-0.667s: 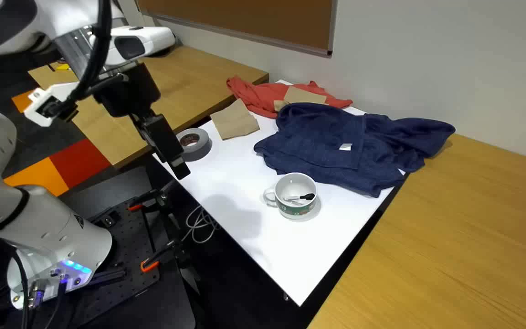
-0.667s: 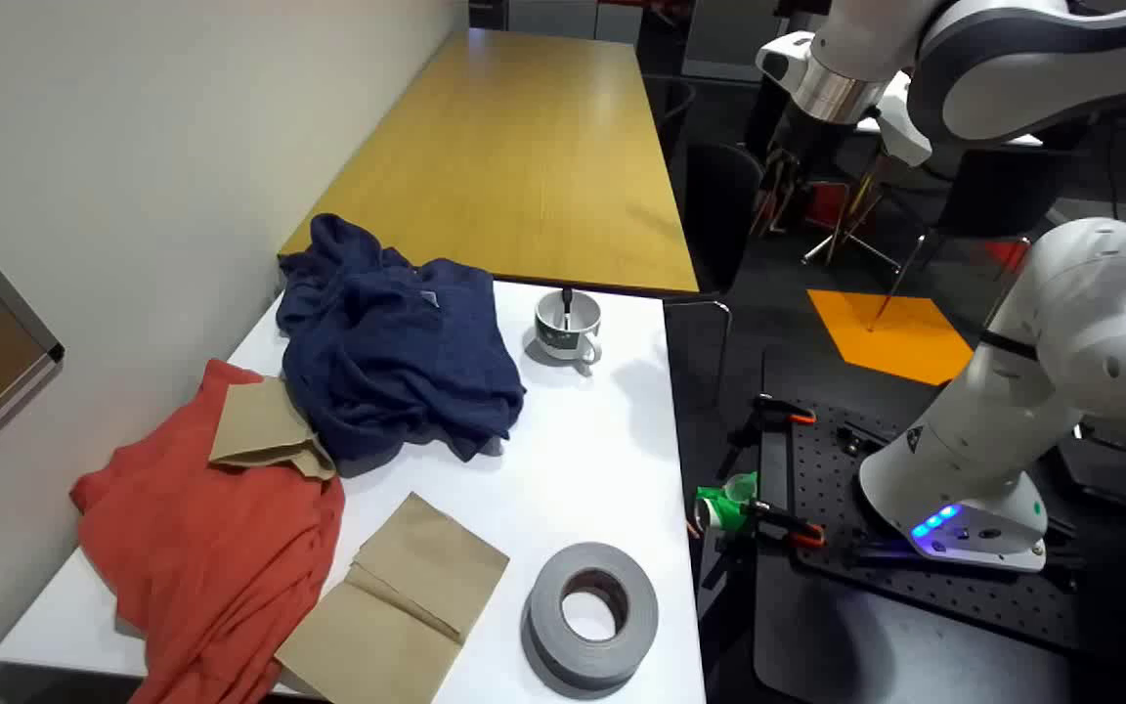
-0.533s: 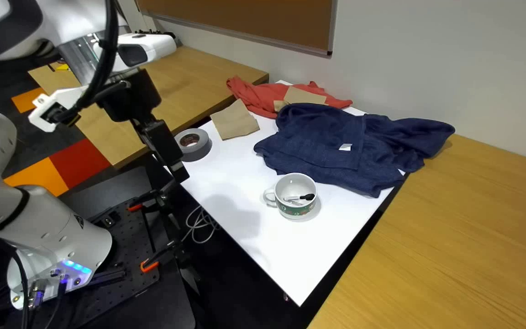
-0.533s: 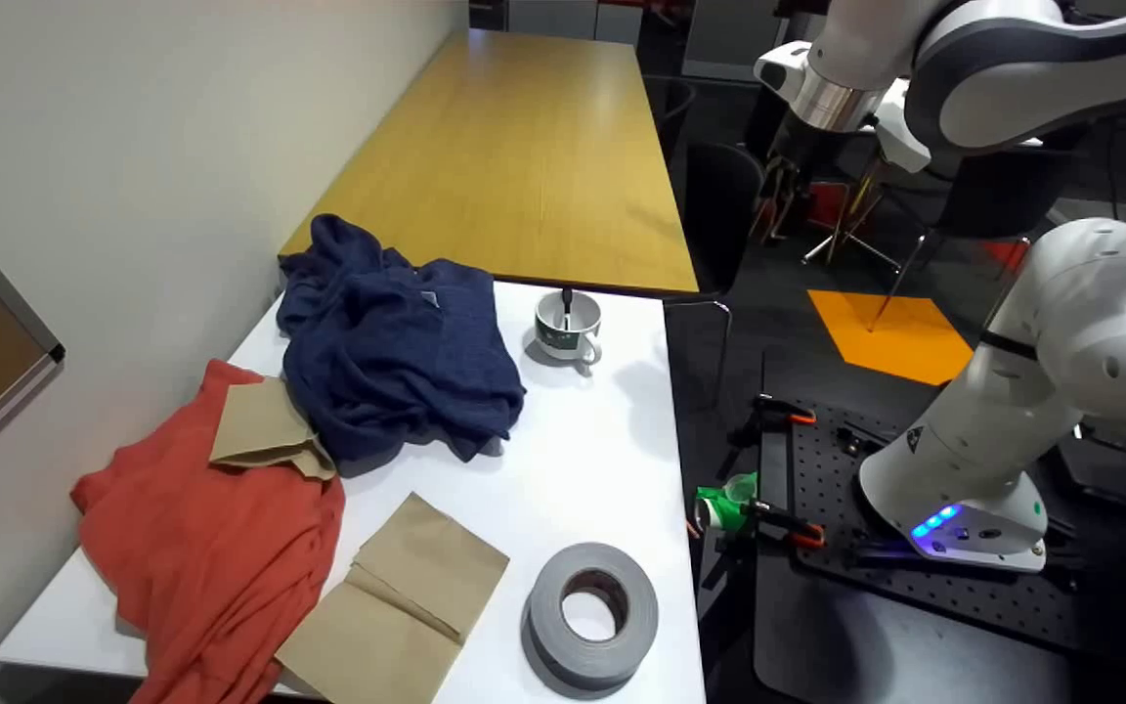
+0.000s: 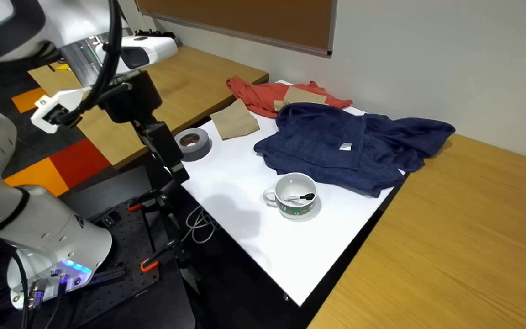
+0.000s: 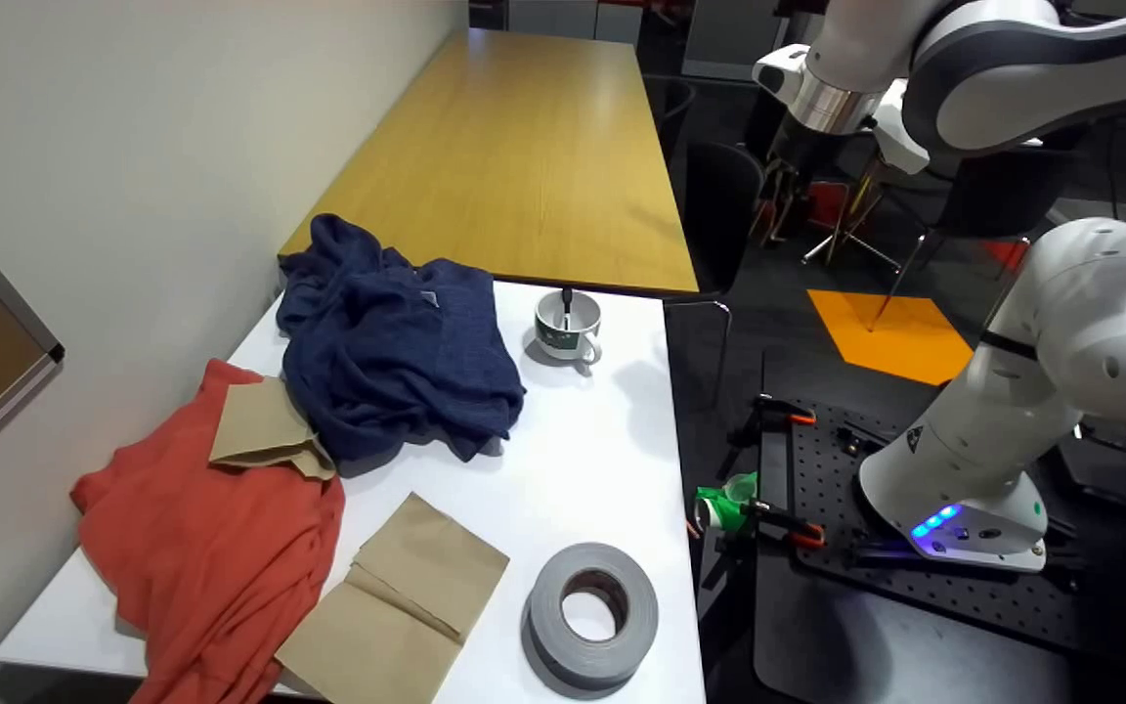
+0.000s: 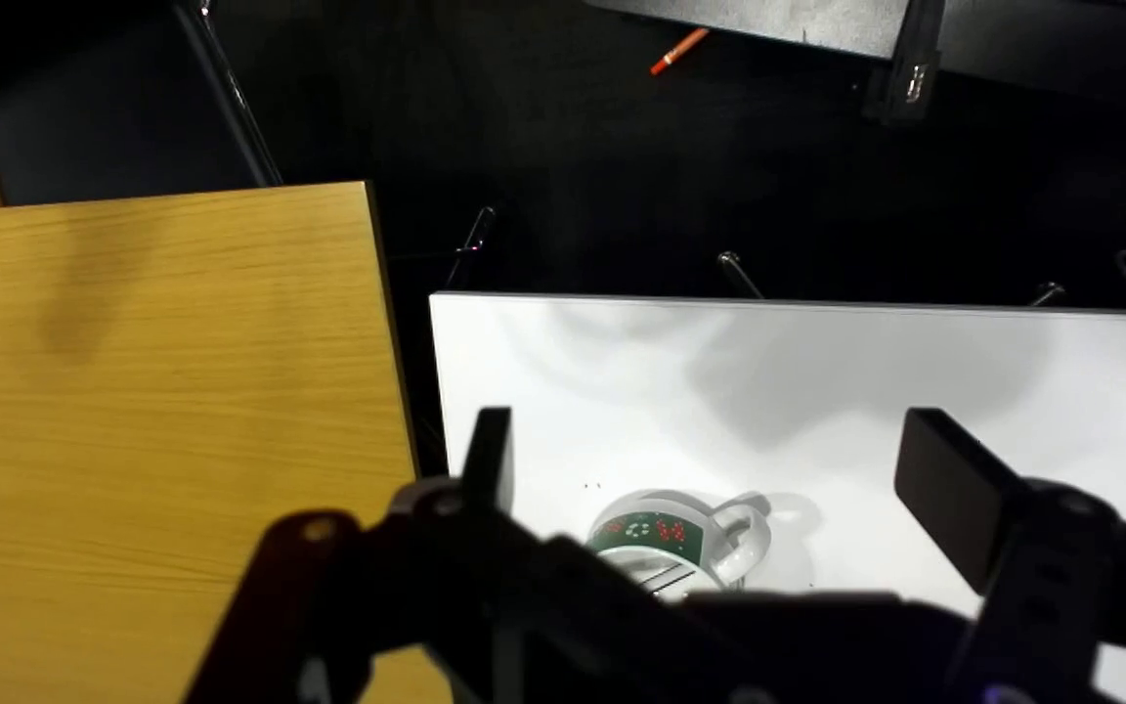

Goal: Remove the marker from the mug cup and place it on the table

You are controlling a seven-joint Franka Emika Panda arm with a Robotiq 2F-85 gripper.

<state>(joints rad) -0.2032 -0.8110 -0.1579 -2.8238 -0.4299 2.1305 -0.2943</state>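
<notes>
Marker (image 5: 305,197) leans in the mug cup (image 5: 296,209), lower than the tool (image 7: 717,469) and well apart — a bent arm (image 6: 998,98) angles the tool downward, its fingers (image 7: 959,499) spread wide, gripping nothing.

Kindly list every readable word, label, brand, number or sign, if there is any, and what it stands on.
No text is readable.
Tape roll: print inside core, too small.
Navy cloth: white tag, illegible.
Robot base: triangular sign, symbol too small.
Mug: motifs, no discernible letters.

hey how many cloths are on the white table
2: a red cloth near the wall and a navy cloth beside the mug. More could be hidden underneath.
</notes>
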